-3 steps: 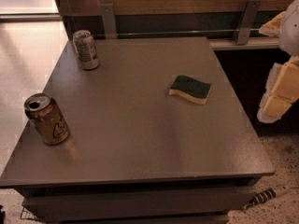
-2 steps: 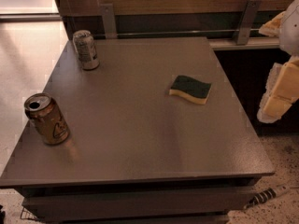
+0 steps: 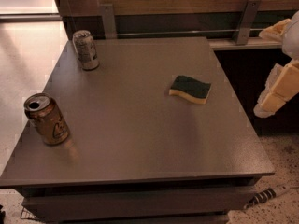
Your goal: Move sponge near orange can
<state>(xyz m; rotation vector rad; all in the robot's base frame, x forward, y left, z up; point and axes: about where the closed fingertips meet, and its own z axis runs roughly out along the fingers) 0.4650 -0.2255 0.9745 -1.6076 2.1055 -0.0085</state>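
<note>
Sponge point(image 3: 190, 88) lies flat on the counter point(image 3: 140, 143), green side up, right of centre and toward the far side, nothing touching it. Orange can point(image 3: 46, 120) stands upright at the near left, close to the counter's left edge, well apart from the sponge. Silver can point(image 3: 85, 49) stands upright at the far left corner. Hand point(image 3: 273, 94) hangs off the counter's right side, beyond the edge, not over the sponge and carrying nothing; it is spread wide open. The single camera view shows all of this. Judged state: sponge not yet picked up, whole move left to do. Risks: hand comes in from the side and could clip the counter's right edge or shove the sponge instead of grasping it. Sponge is low and soft, so a shallow pinch may catch only the foam and let it slip on the lift; a deep one may jam into the counter. Carry runs across most of the counter, so there is plenty of room to drop it short, which would not count as near. Orange can sits by the edge with its top open, and a bump on arrival could tip it or push it off. Silver can is a decoy; placing the sponge there means the wrong target.
</note>
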